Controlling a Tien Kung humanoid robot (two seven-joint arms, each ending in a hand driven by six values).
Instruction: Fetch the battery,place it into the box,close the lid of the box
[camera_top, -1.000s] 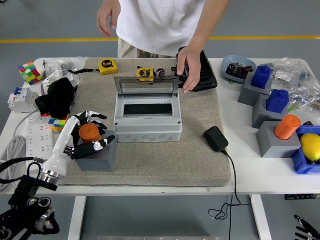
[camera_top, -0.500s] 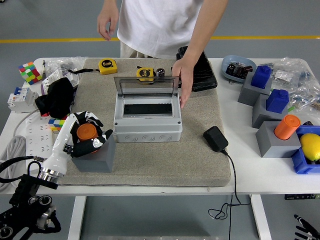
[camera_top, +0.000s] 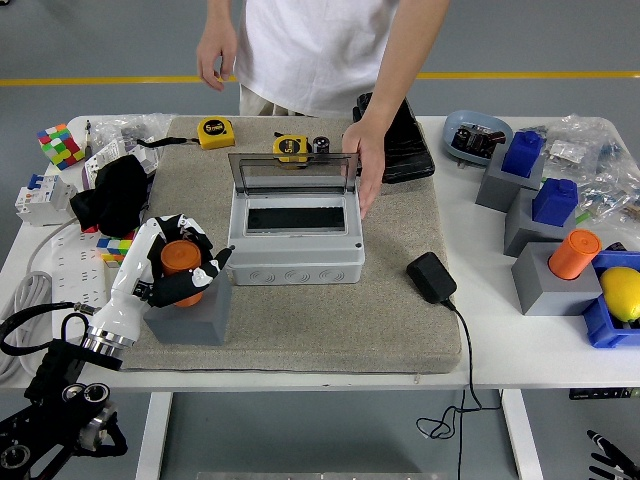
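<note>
Robotics lab: cluttered white table (camera_top: 480, 360), grey floor (yellow line (camera_top: 100, 80)).

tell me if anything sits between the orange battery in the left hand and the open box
Nothing visible does. The left hand grips the orange battery over its grey holder, just left of the grey box. The lid stands open. A person's hand rests at the lid's right edge, not across the opening.
</note>
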